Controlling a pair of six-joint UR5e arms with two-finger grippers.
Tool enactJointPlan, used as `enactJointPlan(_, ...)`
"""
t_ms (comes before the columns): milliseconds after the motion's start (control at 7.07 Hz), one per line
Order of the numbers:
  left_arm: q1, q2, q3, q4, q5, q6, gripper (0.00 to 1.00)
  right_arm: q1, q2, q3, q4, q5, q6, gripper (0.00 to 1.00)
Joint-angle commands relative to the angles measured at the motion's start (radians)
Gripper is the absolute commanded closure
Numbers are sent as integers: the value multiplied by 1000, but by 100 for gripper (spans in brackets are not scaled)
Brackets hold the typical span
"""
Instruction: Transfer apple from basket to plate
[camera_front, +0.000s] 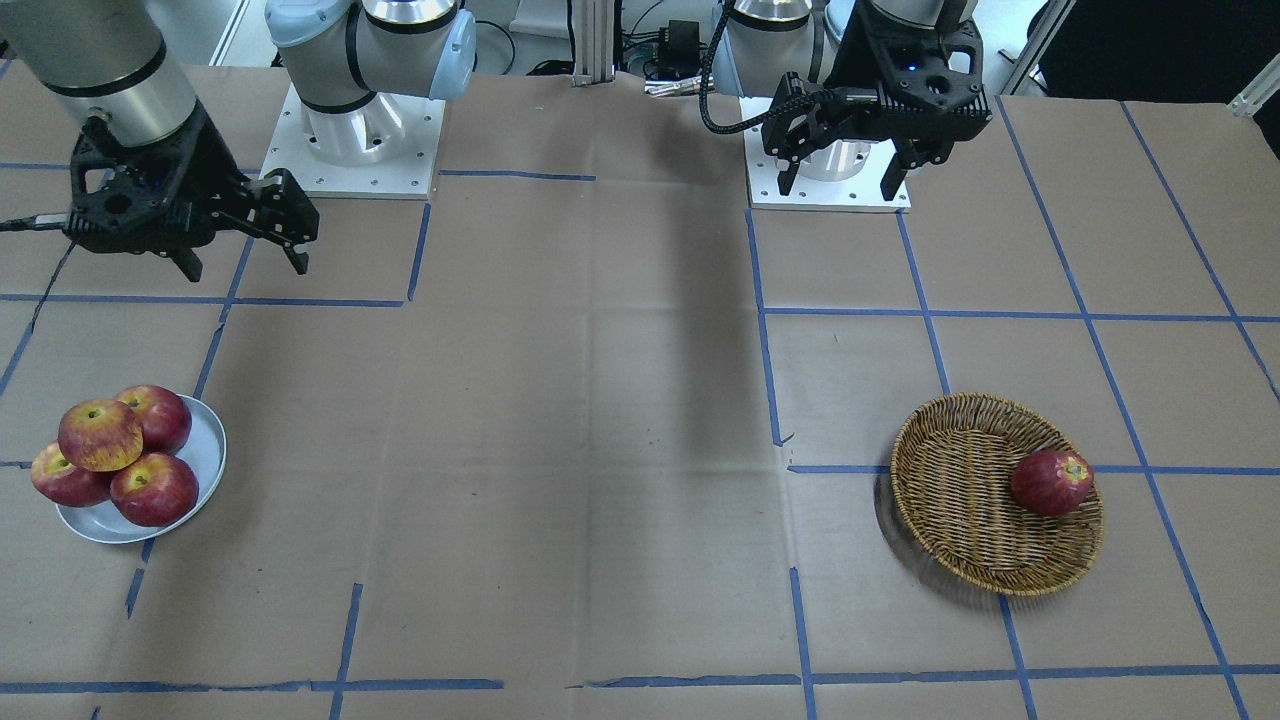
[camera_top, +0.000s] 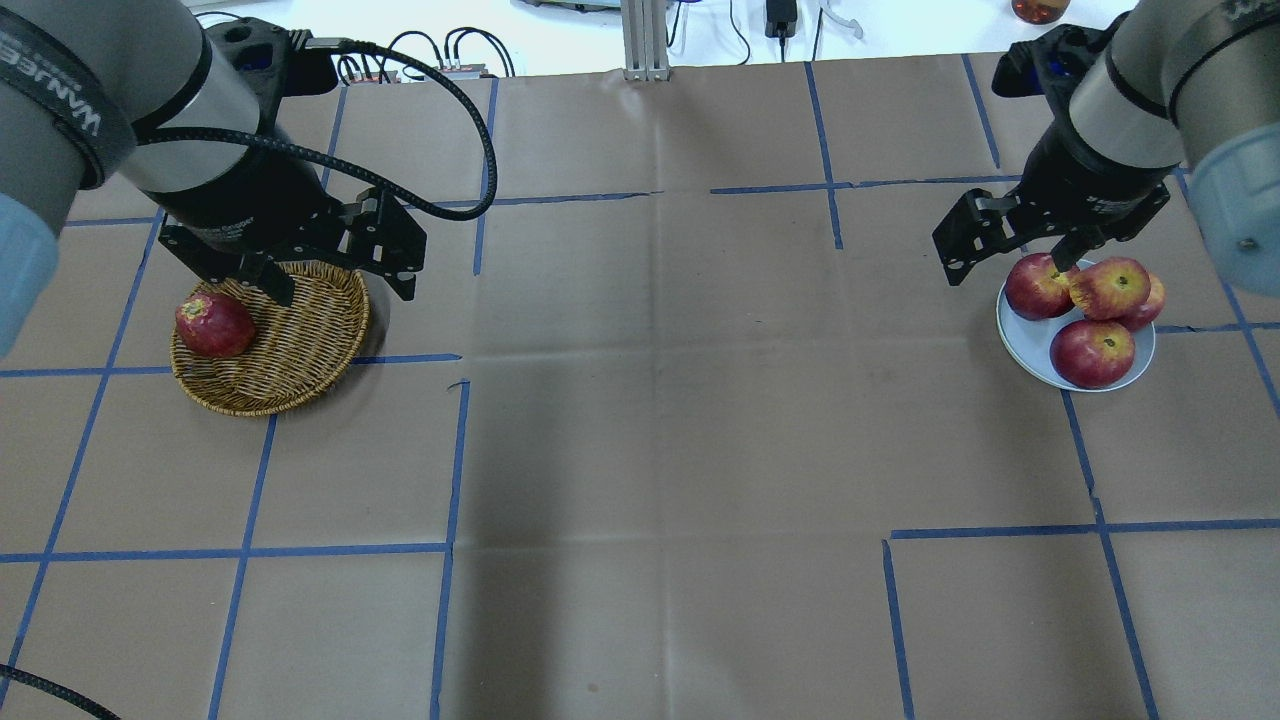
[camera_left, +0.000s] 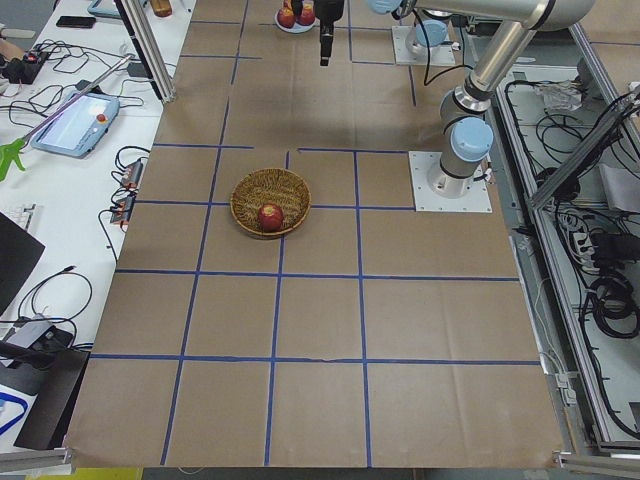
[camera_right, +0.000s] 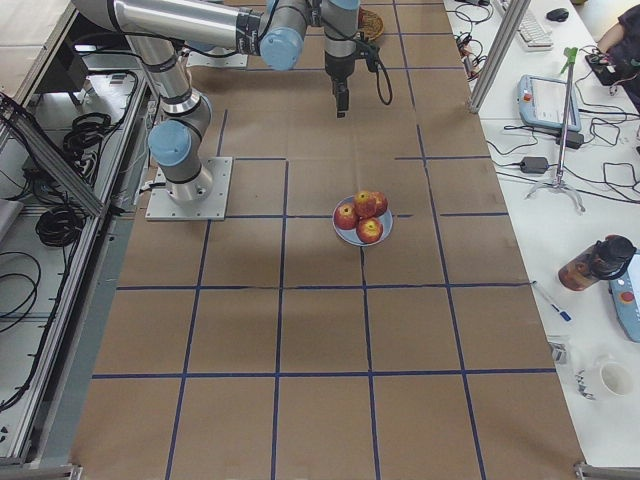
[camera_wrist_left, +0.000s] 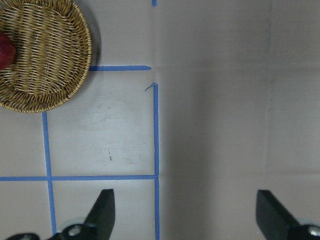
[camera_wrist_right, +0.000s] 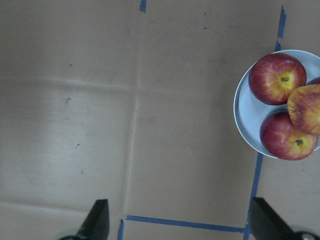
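- Apple (camera_front: 100, 435): lies atop three redder apples (camera_front: 155, 490) on the plate (camera_front: 207, 450).
- Counter (camera_front: 600, 450): basket (camera_front: 950, 490) at robot's left, plate at its right, well apart.
- Left pincer (camera_wrist_left: 185, 197): open, empty, above the counter beside the basket.
- Right pincer (camera_wrist_right: 180, 205): open, empty, near the plate.
- Basket: holds one dark apple (camera_front: 1052, 482).

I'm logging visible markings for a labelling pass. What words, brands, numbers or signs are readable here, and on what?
"WANREE", roughly, upside down and cut by the frame edge: left arm's black strap, overhead view.
Small grey print on the left arm's black wrist: too blurred to read.
Lettering on the right arm: cut off, unreadable.
Basket and plate: no text.
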Motion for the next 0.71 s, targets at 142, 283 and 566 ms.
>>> enactJointPlan(142,1,-4,7,1,2,-3,1,72,11,-59,41,-14,91,0)
enactJointPlan(283,1,-4,6,1,2,-7,1,70,28,-82,52,-13,91,0)
enactJointPlan(566,1,-4,6,0,-1,-7,1,70,37,-102,56,-14,91,0)
